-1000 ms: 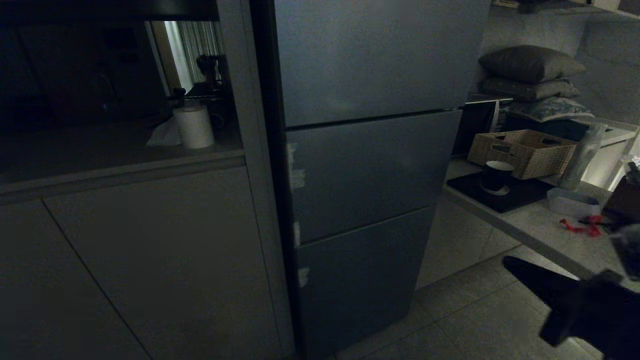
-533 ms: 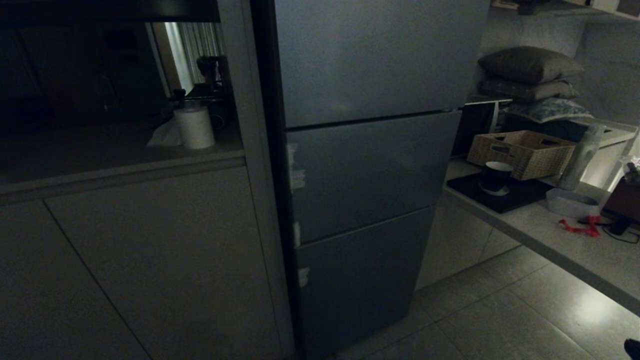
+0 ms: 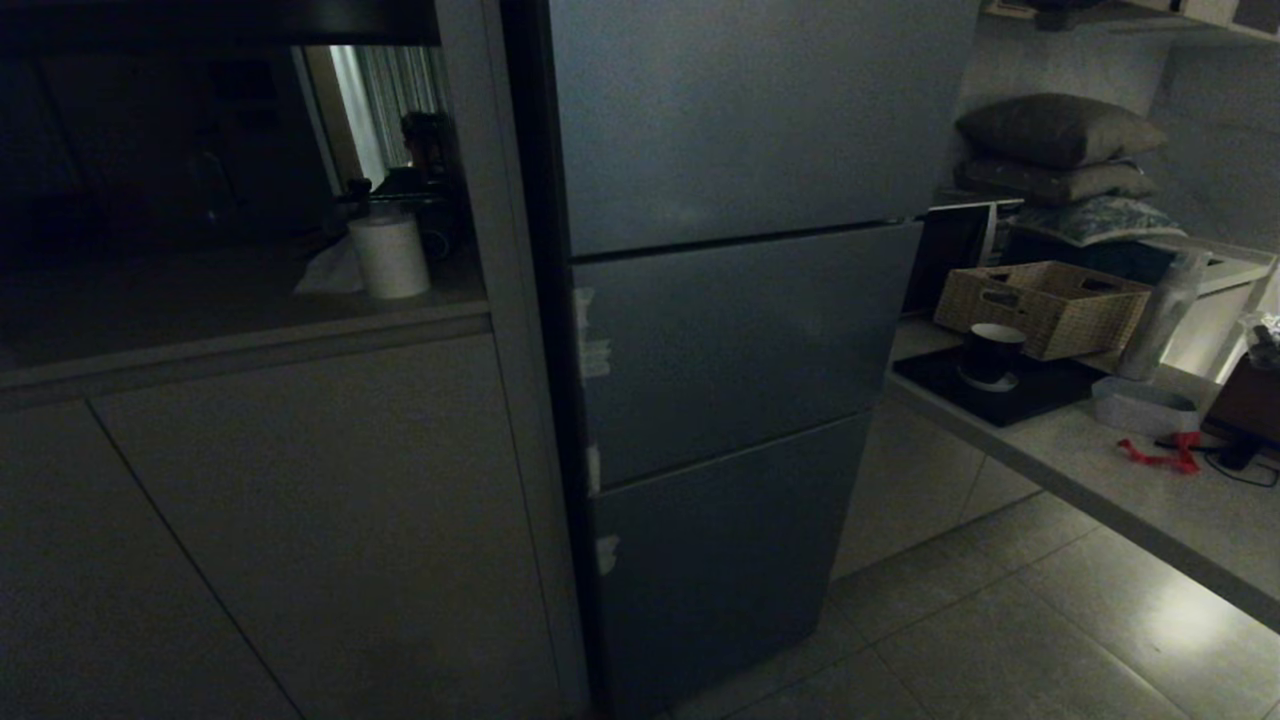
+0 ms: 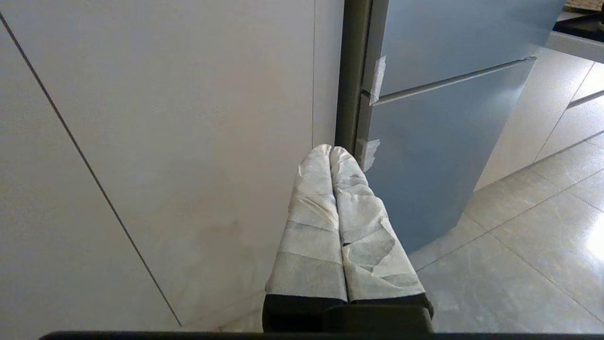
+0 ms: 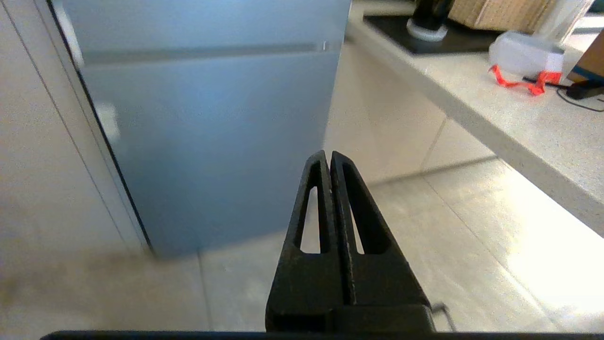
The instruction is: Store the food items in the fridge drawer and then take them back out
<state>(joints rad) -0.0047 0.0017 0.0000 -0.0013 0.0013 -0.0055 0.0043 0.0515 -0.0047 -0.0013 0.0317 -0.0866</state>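
Both arms hang low before the closed grey-blue fridge [image 3: 730, 340], the tape-wrapped left end effector [image 4: 331, 150] and black right end effector [image 5: 328, 155] pressed together, empty.

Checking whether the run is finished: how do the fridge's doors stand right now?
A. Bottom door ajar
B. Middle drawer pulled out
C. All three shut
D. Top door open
C: in the head view the fridge shows three flush grey-blue fronts with only thin seams between them, and nothing is pulled out.
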